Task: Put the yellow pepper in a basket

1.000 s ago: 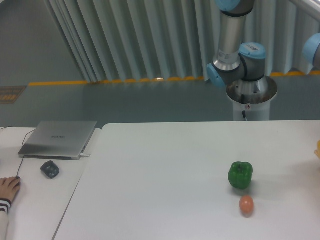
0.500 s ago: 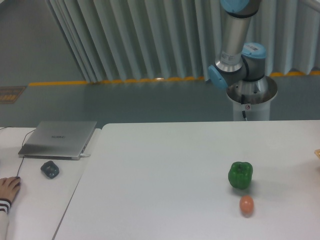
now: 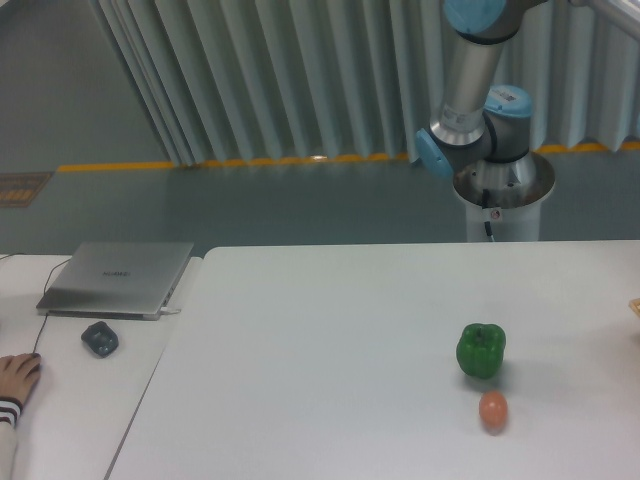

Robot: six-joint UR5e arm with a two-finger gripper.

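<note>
Showing only a basket (image 3: 636, 305) rim sliver at the right edge; yellow pepper and tool are out of view.

Tabletop (image 3: 330, 340): plain white. Bell pepper (image 3: 481, 350): glossy green. Egg-shaped item (image 3: 493, 410), at 6 o'clock of the pepper: orange-brown. Basket rim (image 3: 635, 306), sliver at 3 o'clock edge: pale tan. Robot arm (image 3: 470, 85): silver-grey with light blue joint caps. Laptop (image 3: 118, 277): silver. Mouse (image 3: 99, 338): dark grey. Curtain (image 3: 270, 75): pale grey-green, vertical pleats. Floor line (image 3: 230, 162): yellow stripe.
</note>
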